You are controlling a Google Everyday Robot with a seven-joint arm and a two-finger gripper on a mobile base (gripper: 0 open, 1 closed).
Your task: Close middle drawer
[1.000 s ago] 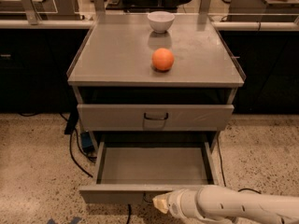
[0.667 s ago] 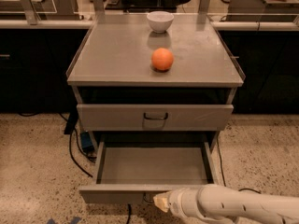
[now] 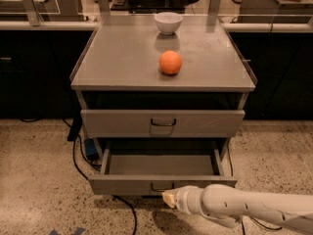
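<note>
The white arm [image 3: 254, 209] extends low from the right, lying nearly level; its pincer [image 3: 168, 198] sits just below the front of the middle drawer [image 3: 122, 184].

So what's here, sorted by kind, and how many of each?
Bowls: 1, white bowl
Oranges: 1, orange
Drawers: 2, top drawer shut, middle drawer open
Grippers: 1, gripper by the middle drawer's front
Total: 5

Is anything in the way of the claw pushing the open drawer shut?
Nothing visible is. The claw sits right at the front panel of the middle drawer, near its small handle. Nothing shows inside the tray or sticks up over its edges, so it looks free to slide back into the cabinet.
</note>
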